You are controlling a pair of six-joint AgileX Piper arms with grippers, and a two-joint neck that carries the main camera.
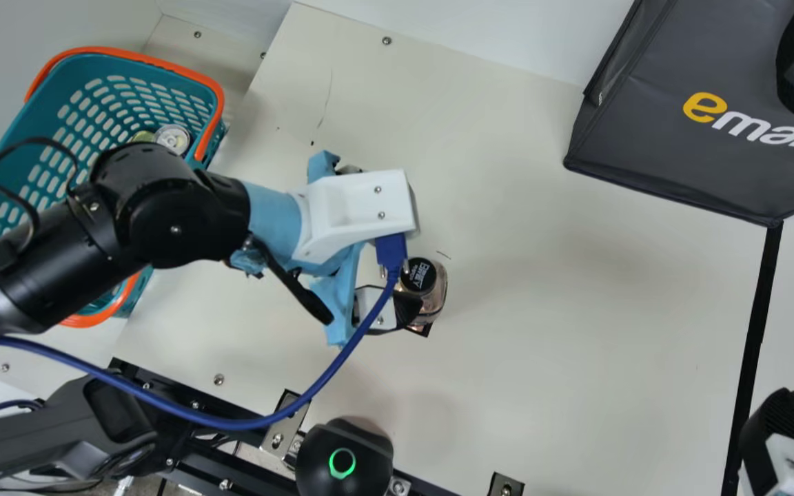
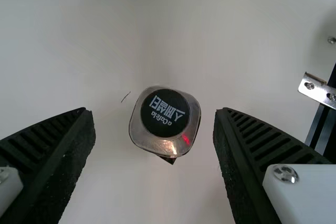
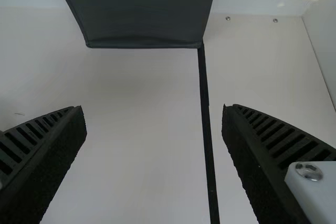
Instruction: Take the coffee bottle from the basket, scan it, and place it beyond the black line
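Observation:
My left gripper (image 1: 384, 242) is over the table's left-centre, open, with one black fingertip close beside the coffee bottle (image 1: 435, 303). In the left wrist view the black-capped bottle (image 2: 164, 141) stands upright, seen from above between the spread fingers of the gripper (image 2: 153, 114); whether they touch it I cannot tell. My right gripper (image 1: 777, 441) is at the lower right corner by the black line (image 1: 755, 337). The right wrist view has that gripper (image 3: 153, 109) open over bare table, the line (image 3: 207, 124) between its fingers. The teal basket (image 1: 11, 131) stands at the left.
A round-lidded item (image 1: 173, 139) lies in the basket. A dark grey bag (image 1: 673, 151) stands at the back right, at the line's far end. At the front edge are a black device (image 1: 344, 460) with a green ring and metal brackets (image 1: 289, 430). A blue cable (image 1: 231, 421) trails from my left wrist.

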